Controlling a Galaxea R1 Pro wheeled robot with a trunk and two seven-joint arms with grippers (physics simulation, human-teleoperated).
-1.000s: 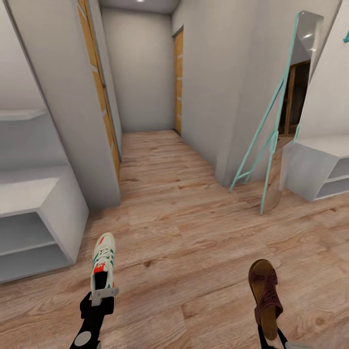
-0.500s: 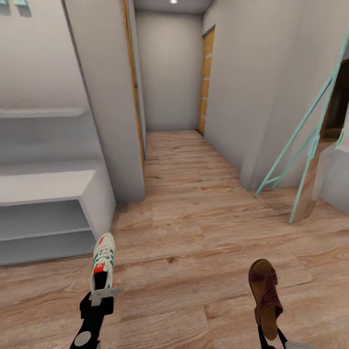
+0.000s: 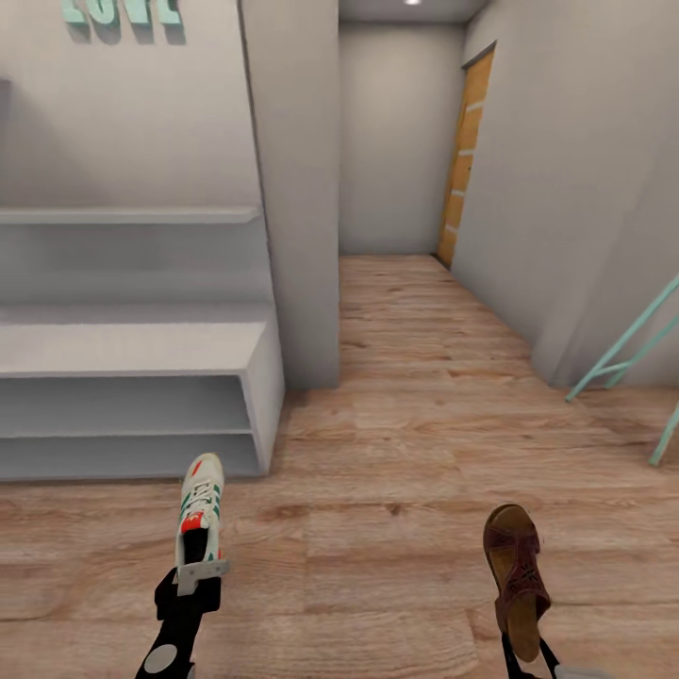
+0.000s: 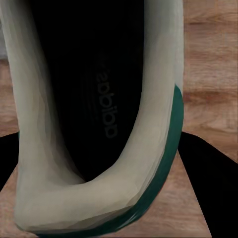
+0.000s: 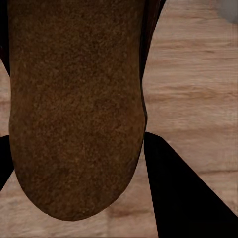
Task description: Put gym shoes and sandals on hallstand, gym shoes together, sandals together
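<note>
Sneaker point(image 3: 200, 514) projects forward from left tool point(image 3: 195, 577); sandal point(image 3: 514, 575) from right.

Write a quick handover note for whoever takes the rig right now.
Left end effector: shut on a gym shoe, held at the heel, toe forward.
Right end effector: shut on a sandal, also held at the heel.
Hallstand ahead on the left; its bench top and shelves hold no shoes.
Done: one of each picked up.
Left: place both, then fetch the other gym shoe and sandal.
</note>
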